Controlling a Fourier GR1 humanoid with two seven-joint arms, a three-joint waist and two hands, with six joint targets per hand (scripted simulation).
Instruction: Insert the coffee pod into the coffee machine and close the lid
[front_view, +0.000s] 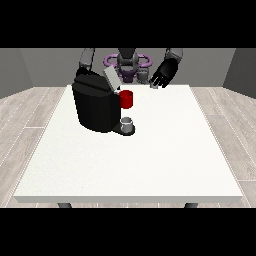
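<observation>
The black coffee machine stands on the white table, left of the middle. Its grey lid is tilted up at the top. A red thing at the machine sits at its front, under the lid. A small grey thing rests on the machine's low base, below the red thing. The hand at the view's right hovers over the table's far edge holding the small grey coffee pod. The arm at the view's left comes down behind the machine's top, and its hand merges with the black body.
The robot's torso stands behind the table's far edge. Wooden floor surrounds the table on all sides. The table's front edge lies far from both hands.
</observation>
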